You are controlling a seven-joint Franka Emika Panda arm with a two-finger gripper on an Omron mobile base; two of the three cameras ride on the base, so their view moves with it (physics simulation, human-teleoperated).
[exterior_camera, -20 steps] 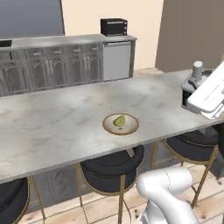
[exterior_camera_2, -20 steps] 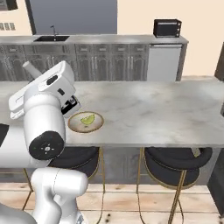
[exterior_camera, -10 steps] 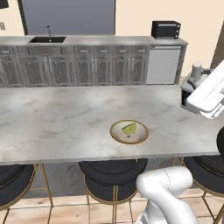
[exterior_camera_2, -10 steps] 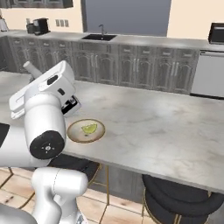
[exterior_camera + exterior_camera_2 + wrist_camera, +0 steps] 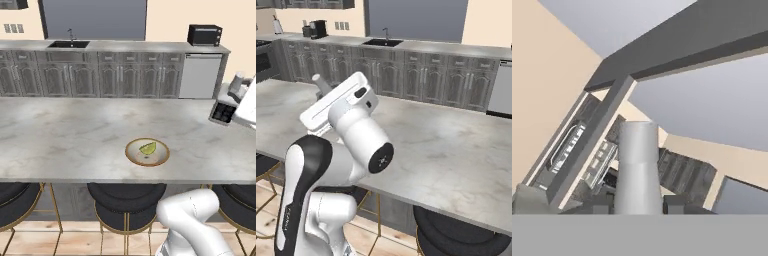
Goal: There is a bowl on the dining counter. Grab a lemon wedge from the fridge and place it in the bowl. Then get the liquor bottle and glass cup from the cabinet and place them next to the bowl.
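Hand view: the pincer (image 5: 639, 204) is gripping the liquor bottle (image 5: 638, 167) by its white neck — it should be lowering it upright onto the tabletop (image 5: 75, 135), just beside the bowl (image 5: 147, 151) holding the lemon wedge (image 5: 148, 148).

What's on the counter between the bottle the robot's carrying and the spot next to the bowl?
Nothing visible. The liquor bottle sits in the gripper at the right end of the dining counter, and bare marble runs from there to the bowl.

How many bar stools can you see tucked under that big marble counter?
3 in the left base view: one under the bowl at, one far left, one far right. More may be hidden.
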